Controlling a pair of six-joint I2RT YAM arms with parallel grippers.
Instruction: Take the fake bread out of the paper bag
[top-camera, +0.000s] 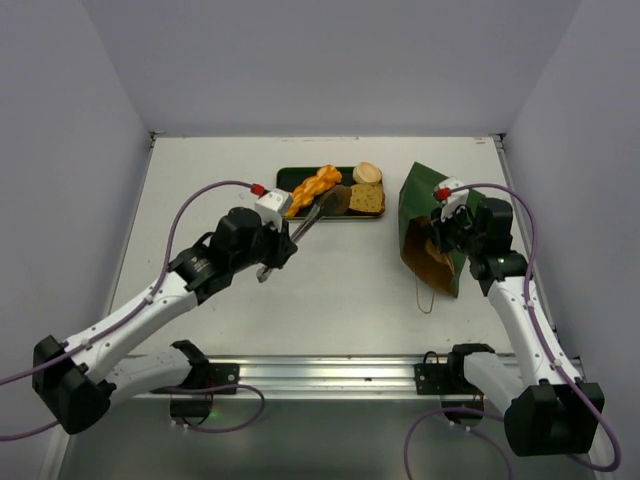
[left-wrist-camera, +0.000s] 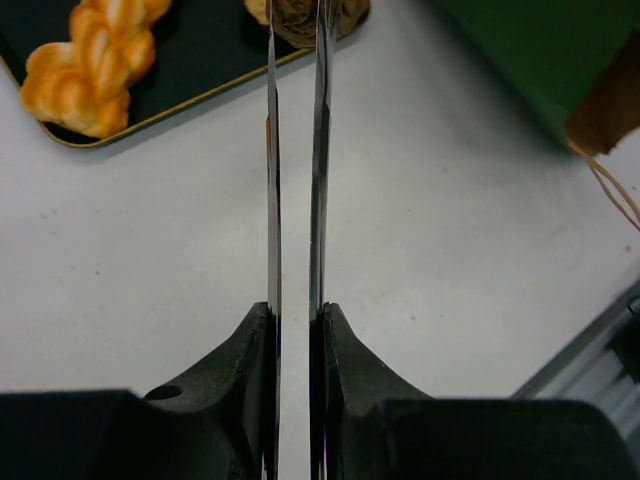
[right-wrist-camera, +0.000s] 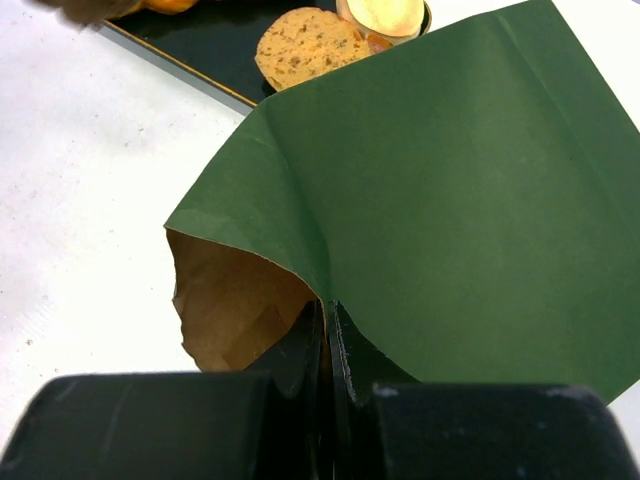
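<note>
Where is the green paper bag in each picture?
Top view: paper bag on the right, beside the tray.
Left wrist: top right corner.
Right wrist: fills the middle and right.
Shared landmark: the dark tray, left of the bag in every view.

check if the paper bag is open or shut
Open. The paper bag has its mouth gaping, brown inside showing, its rim pinched between the right fingers. Whether it holds anything: cannot tell.

light: bright, even, soft shadows | wrist views: right gripper (right-wrist-camera: 328, 318) up close looks blurred, perhaps out of focus
</note>
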